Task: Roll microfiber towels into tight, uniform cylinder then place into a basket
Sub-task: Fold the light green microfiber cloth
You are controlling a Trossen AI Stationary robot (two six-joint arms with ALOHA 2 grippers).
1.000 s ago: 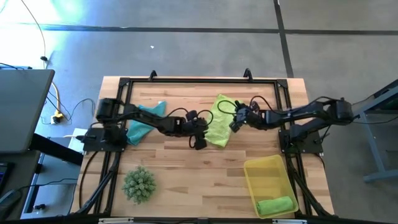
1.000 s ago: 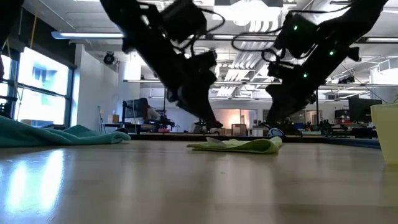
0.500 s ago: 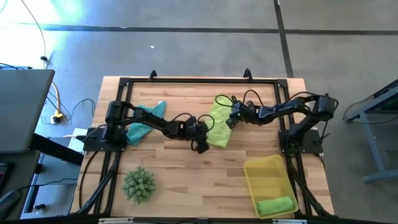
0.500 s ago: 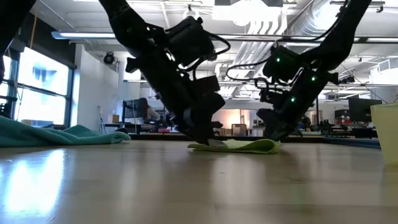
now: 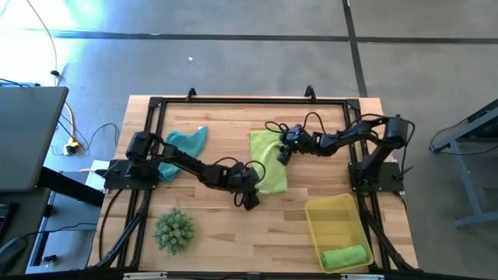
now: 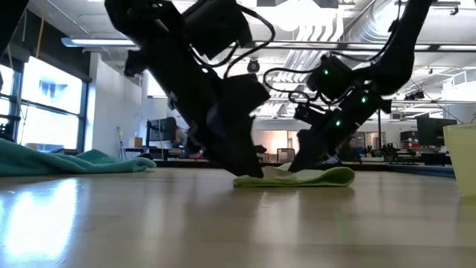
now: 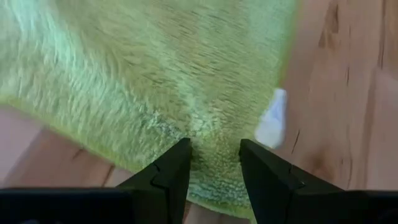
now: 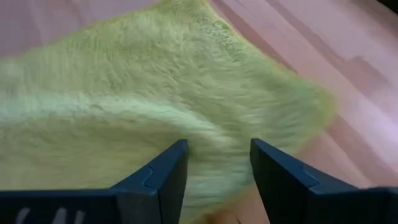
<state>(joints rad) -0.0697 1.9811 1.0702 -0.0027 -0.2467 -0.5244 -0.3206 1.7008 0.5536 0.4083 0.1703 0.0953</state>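
While both arms work at the middle of the table (image 5: 233, 233), read the scene as follows.

Pale yellow-green towel (image 5: 266, 159): lies flat at the table centre, between the two tools; in the low view it sits folded low on the wood.

Left tool (image 5: 253, 185): at the towel's 7 o'clock corner. Your left wrist view shows the fingers (image 7: 168, 177) slightly parted with the towel's edge running between them, loose beside a white tag (image 7: 272, 118).

Right tool (image 5: 282, 149): at the towel's 2 o'clock edge. Your right wrist view shows the fingers (image 8: 165, 174) parted and set down on the towel's pile, with cloth bunched between them.

Teal towel (image 5: 177, 152): loose and crumpled at 9 o'clock of the table, under the left arm.

Bright green towel (image 5: 345, 256): rolled into a short cylinder, lying inside the basket at its near end.

Basket (image 5: 327, 211): at 5 o'clock of the table, well apart from both tools.

Spiky green ball (image 5: 174, 229): at 7 o'clock of the table.
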